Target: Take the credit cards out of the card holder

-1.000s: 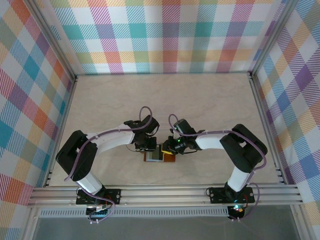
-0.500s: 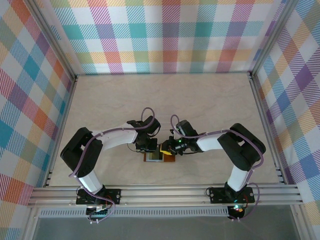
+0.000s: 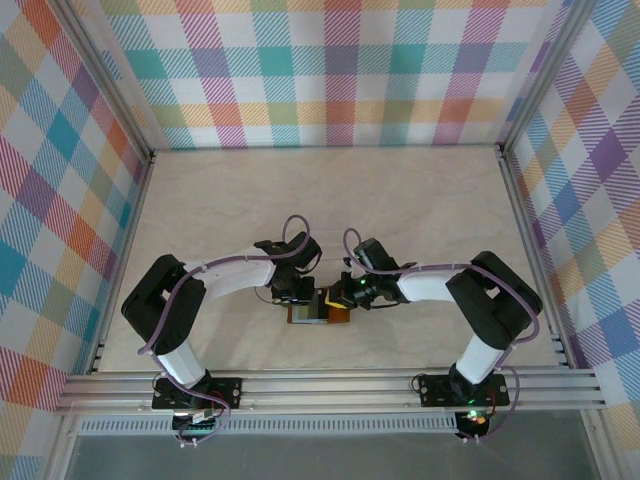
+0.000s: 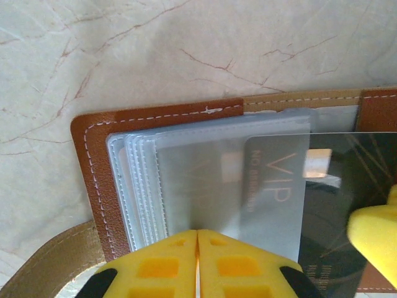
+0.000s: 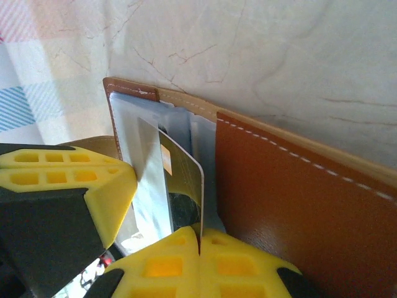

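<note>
Left pincer, fully closed, presses its tips on the clear sleeves of the open card holder, which lies by the middle of the desk's near edge. Right pincer is clamped on the dark card's edge.

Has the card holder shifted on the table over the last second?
No: the card holder lies at the same spot above the front rail as before.

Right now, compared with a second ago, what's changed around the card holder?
The right gripper has pinched shut on the dark VIP card, and that arm's elbow swung slightly outward. The left gripper stays clamped on the card holder, which lies where it was.
</note>
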